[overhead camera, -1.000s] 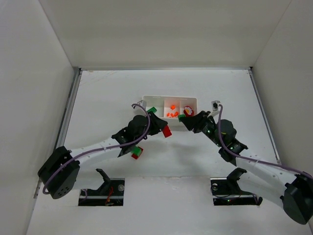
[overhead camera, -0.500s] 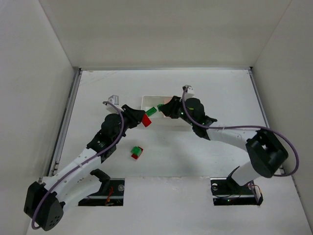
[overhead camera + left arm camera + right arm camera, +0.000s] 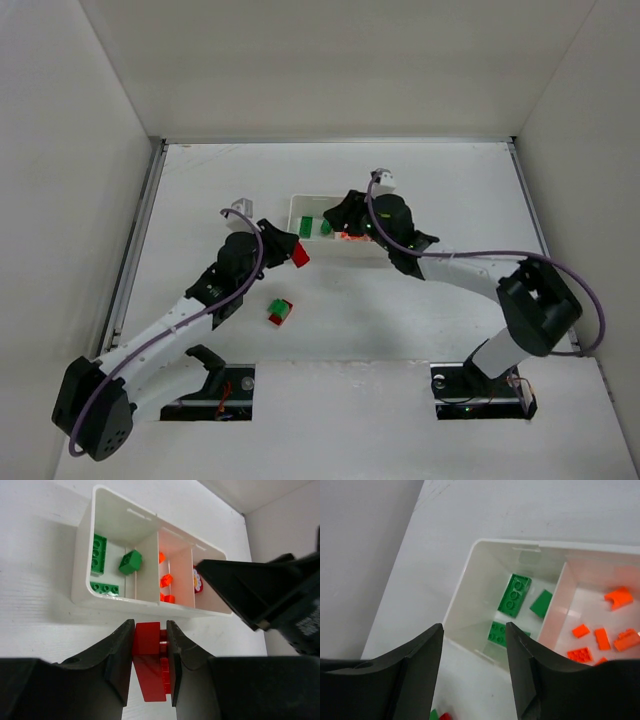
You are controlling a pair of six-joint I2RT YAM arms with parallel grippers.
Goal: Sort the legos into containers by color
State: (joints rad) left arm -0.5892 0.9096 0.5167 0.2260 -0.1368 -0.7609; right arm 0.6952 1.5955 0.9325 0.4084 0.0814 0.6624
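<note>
Arms converge on the tray at upper centre of the top view. Your left arm runs from its base at lower left diagonally up and right, stretched low over the bench. Its left tool is pinching a red brick just beside the tray's near wall, outside it.

Your right arm rises from lower right, folds at the elbow and reaches left across the tray. Its right tool hangs over the leftmost compartment, jaws spread with nothing between them.

That compartment holds three green bricks, one of them tilted. Orange pieces lie in the middle compartment.

A joined green-and-red brick sits on the bench below the left tool in the top view, well apart from the tray.
</note>
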